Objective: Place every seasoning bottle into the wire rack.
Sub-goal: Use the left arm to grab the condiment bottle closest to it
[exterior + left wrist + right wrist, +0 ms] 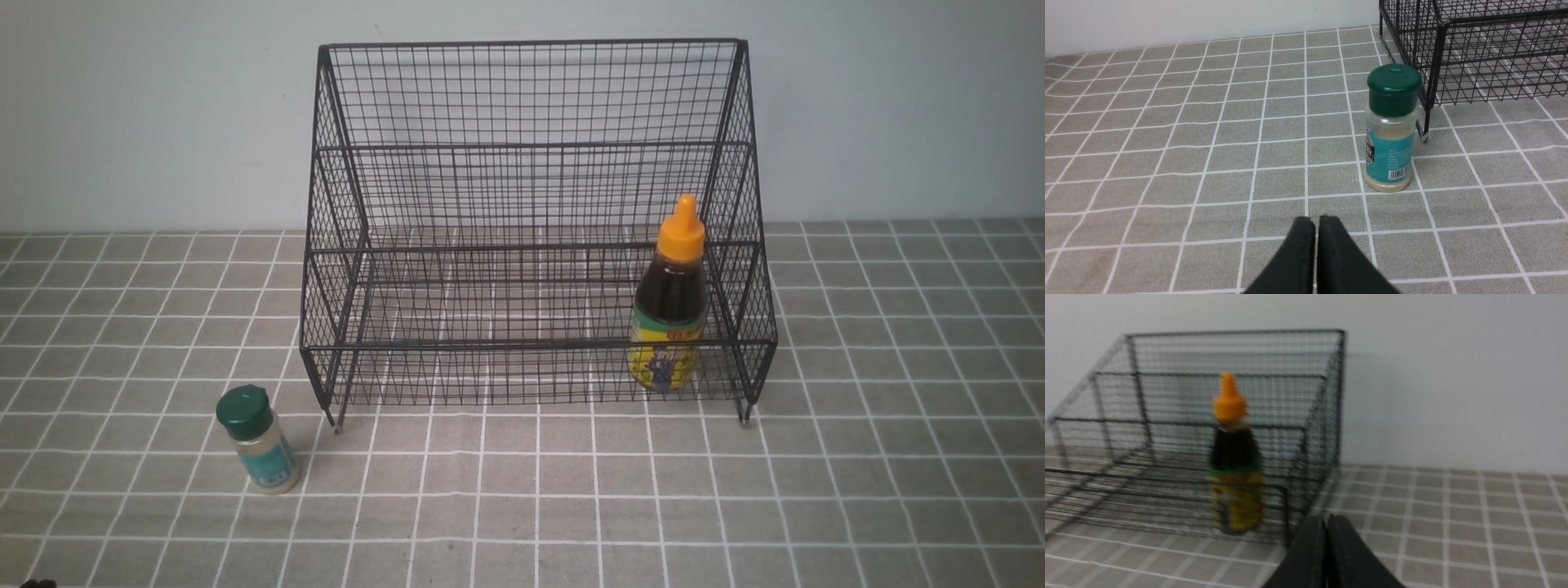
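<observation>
The black wire rack (531, 196) stands at the back of the tiled table. A dark-sauce bottle (671, 302) with an orange nozzle cap and yellow label stands upright on the rack's lowest shelf, at its right end; the right wrist view shows this sauce bottle (1235, 457) behind the mesh. A small clear shaker jar (260, 441) with a green cap and teal label stands upright on the table, outside the rack near its front-left foot. My left gripper (1316, 220) is shut and empty, a short way in front of the shaker jar (1392, 130). My right gripper (1326, 519) is shut and empty, off the wire rack's (1314, 428) right front corner.
A grey tablecloth (857, 457) with a white grid covers the table, and a pale wall rises behind the rack. Neither arm shows in the front view, except a dark bit at its bottom-left corner (37, 583).
</observation>
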